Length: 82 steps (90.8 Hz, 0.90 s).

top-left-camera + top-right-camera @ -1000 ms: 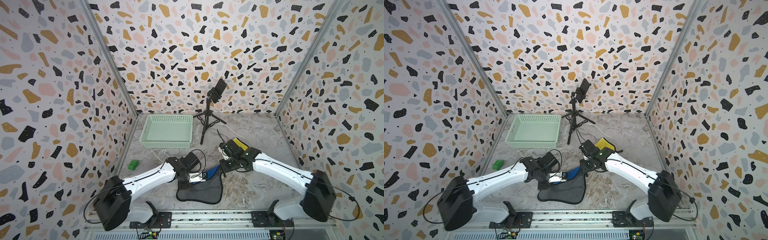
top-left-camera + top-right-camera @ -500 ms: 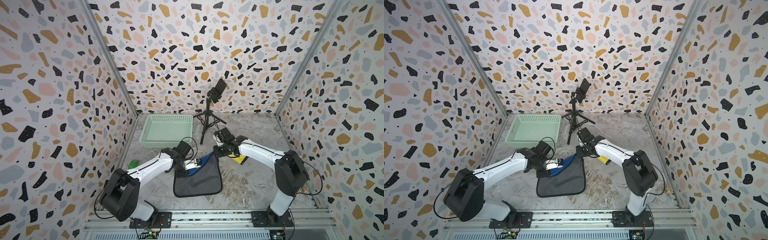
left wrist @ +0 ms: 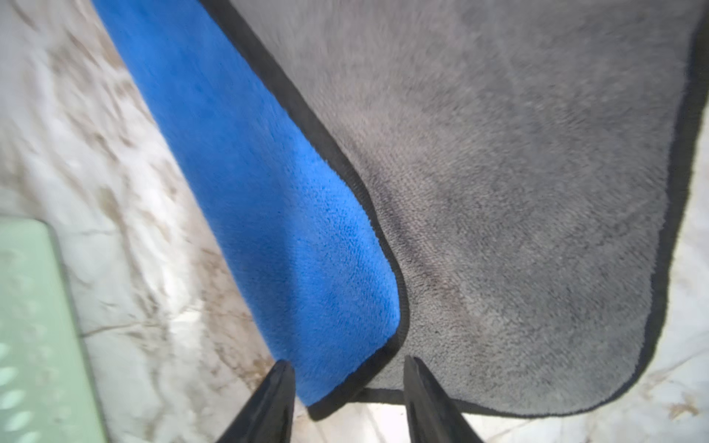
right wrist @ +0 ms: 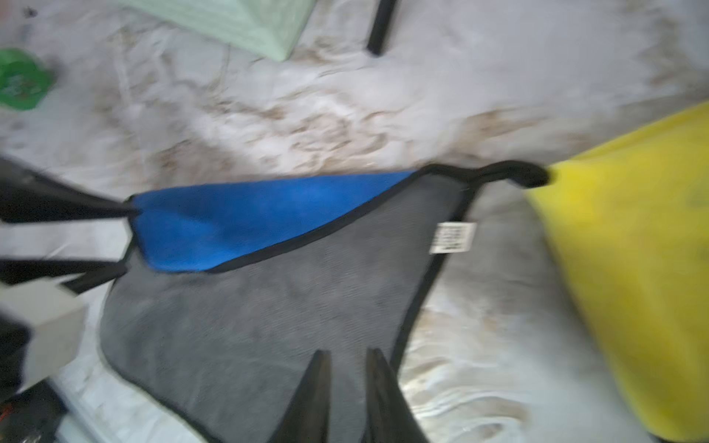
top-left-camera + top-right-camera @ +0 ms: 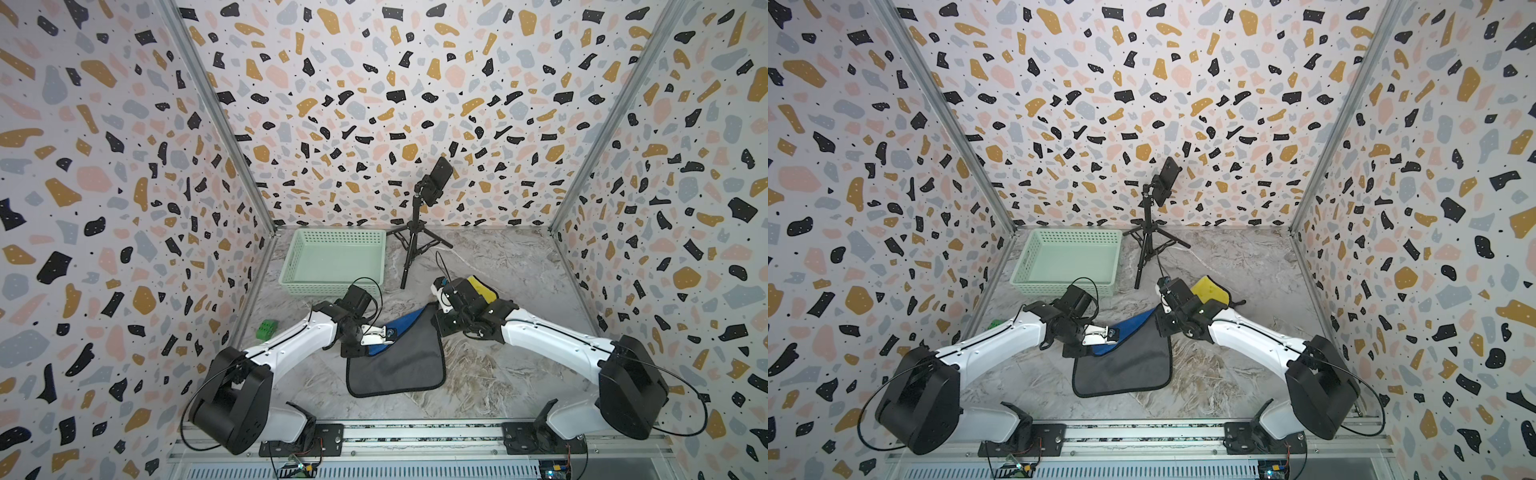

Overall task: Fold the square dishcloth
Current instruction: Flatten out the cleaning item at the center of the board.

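The square dishcloth (image 5: pixel 399 363) (image 5: pixel 1125 368) lies on the marble table top, grey with a black border. Its far edge is turned over and shows a blue strip (image 5: pixel 401 324) (image 3: pixel 249 172) (image 4: pixel 249 218). My left gripper (image 5: pixel 386 334) (image 5: pixel 1111 333) (image 3: pixel 347 374) is open, with the blue corner lying loose between its fingertips. My right gripper (image 5: pixel 442 324) (image 5: pixel 1160 328) (image 4: pixel 347 368) hovers over the grey side (image 4: pixel 249 326) by the cloth's right edge. Its jaws are a narrow gap apart and hold nothing. A white label (image 4: pixel 452 237) sits near that edge.
A yellow cloth (image 5: pixel 482 286) (image 5: pixel 1210 289) (image 4: pixel 633 249) lies just behind the right gripper. A pale green basket (image 5: pixel 336 286) (image 5: pixel 1059 286) stands at the back left, with a phone tripod (image 5: pixel 411 249) beside it. A green block (image 5: pixel 266 330) (image 4: pixel 19 80) sits by the left wall.
Both arms carried the cloth's edge away from the front. The right gripper then let go and drew back towards the front. The left jaws have widened round the blue corner.
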Motion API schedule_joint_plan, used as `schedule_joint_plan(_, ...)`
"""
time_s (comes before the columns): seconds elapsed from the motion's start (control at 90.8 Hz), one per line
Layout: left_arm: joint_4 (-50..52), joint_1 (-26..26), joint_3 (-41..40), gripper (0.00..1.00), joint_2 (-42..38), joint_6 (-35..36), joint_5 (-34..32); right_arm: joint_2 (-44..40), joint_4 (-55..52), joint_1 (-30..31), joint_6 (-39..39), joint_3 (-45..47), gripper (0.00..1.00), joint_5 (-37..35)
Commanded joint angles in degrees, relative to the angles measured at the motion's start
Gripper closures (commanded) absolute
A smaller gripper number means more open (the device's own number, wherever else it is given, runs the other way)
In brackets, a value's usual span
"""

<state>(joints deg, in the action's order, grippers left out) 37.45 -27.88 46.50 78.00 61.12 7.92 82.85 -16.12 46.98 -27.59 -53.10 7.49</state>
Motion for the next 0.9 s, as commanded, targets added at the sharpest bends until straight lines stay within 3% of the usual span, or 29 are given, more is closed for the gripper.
schedule_joint_plan(0.0,-1.1,0.4,-1.8,0.5,-0.5,6.4,3.7,1.8,5.7,2.4,-5.1,5.3,0.87,9.2)
schedule_joint_plan(0.242,-4.2,0.2,-3.0,0.5,1.4,8.8,2.8,5.2,9.4,4.5,-6.7,11.3,0.88,10.5)
schedule_joint_plan(0.396,-9.9,-0.2,-4.7,0.55,3.0,7.9,-1.0,7.8,8.3,4.9,-7.4,13.1,0.95,8.7)
schedule_joint_plan(0.506,-15.4,-0.2,-5.2,0.67,3.7,5.6,-3.4,8.6,6.6,4.9,-7.7,14.4,0.98,6.8)
schedule_joint_plan(0.705,-21.1,-0.3,-4.6,1.0,3.0,0.9,-6.9,4.7,3.1,5.0,-7.6,17.8,1.0,4.0)
schedule_joint_plan(0.826,-22.2,-0.1,-3.7,1.0,2.9,-1.8,-8.1,1.0,1.6,5.1,-8.1,19.9,1.0,3.8)
schedule_joint_plan(0.892,-22.9,-0.1,-2.9,0.94,4.3,-3.5,-10.1,-1.0,1.0,5.4,-8.5,20.9,1.0,3.9)
